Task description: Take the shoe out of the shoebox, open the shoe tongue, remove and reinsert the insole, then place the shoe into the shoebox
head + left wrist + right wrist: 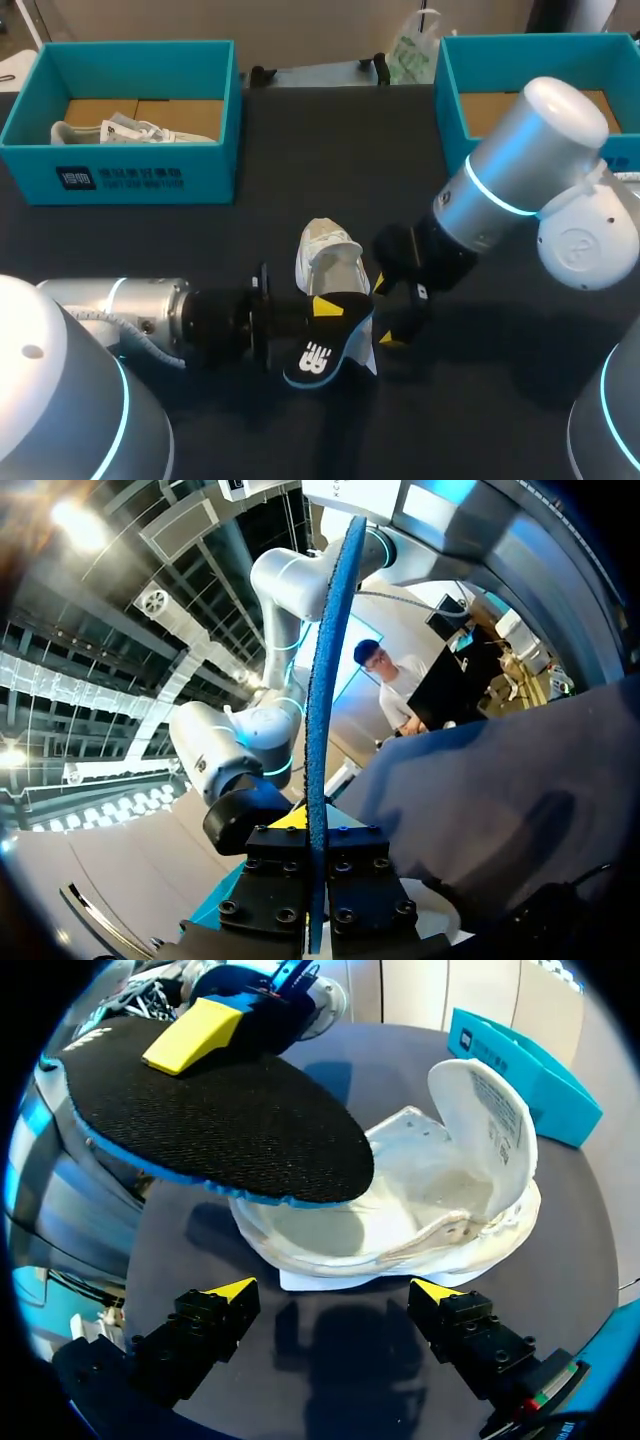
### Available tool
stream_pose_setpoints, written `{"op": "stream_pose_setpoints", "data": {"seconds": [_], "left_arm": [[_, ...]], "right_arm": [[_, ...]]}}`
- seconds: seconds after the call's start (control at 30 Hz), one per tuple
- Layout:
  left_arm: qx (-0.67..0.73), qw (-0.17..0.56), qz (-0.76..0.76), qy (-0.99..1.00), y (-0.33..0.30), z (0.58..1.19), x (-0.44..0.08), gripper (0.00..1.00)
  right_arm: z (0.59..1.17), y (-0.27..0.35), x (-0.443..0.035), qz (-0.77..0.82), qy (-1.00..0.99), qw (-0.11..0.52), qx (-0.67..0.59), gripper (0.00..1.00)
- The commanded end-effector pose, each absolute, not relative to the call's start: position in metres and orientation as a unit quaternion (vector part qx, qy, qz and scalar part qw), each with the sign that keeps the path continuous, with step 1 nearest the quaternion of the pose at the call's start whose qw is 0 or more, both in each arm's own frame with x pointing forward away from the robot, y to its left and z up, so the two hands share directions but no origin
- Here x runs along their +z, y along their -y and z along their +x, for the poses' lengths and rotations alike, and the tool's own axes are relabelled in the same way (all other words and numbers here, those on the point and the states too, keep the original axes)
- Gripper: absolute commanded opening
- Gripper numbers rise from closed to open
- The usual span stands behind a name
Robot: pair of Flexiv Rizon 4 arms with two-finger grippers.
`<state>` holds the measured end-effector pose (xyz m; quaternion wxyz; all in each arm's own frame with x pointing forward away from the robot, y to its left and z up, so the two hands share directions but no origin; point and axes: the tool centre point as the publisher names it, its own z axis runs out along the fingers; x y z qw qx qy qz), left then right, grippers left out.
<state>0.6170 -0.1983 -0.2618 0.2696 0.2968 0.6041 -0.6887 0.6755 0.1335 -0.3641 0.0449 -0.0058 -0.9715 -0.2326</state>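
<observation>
A robot's left gripper clamps a flat, foot-shaped insole, one yellow-tipped finger pressed on its black woven top. Seen edge-on from that arm's wrist, the insole is a thin blue foam strip pinched between the two black fingers. Its rounded end hangs over the opening of a white shoe, which lies out of its box on the middle of the table, its stiff tongue folded up and back. The right gripper hovers just beside the shoe, its fingers spread wide and holding nothing. The table is covered in a dark, matte cloth. A teal cardboard shoebox stands at the far left with a second white shoe inside; another teal shoebox stands at the far right, partly hidden by the right arm's silver shell.
</observation>
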Motion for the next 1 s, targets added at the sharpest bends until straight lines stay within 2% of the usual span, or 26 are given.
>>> {"op": "stream_pose_setpoints", "data": {"seconds": [0.03, 0.2, 0.5, 1.0], "left_arm": [[-0.686, 0.272, 0.295, -0.607, 0.198, 0.614, -0.260, 0.00], [-0.686, 0.272, 0.295, -0.607, 0.198, 0.614, -0.260, 0.00], [-0.736, 0.217, 0.253, -0.589, 0.200, 0.632, -0.266, 0.00], [-0.760, 0.170, 0.226, -0.586, 0.208, 0.641, -0.271, 0.00]], "right_arm": [[0.676, -0.137, -0.369, -0.009, 0.972, 0.045, -0.232, 1.00], [0.676, -0.137, -0.369, -0.009, 0.972, 0.045, -0.232, 1.00], [0.676, -0.137, -0.369, -0.009, 0.972, 0.045, -0.232, 1.00], [0.676, -0.137, -0.369, -0.009, 0.972, 0.045, -0.232, 1.00]]}}
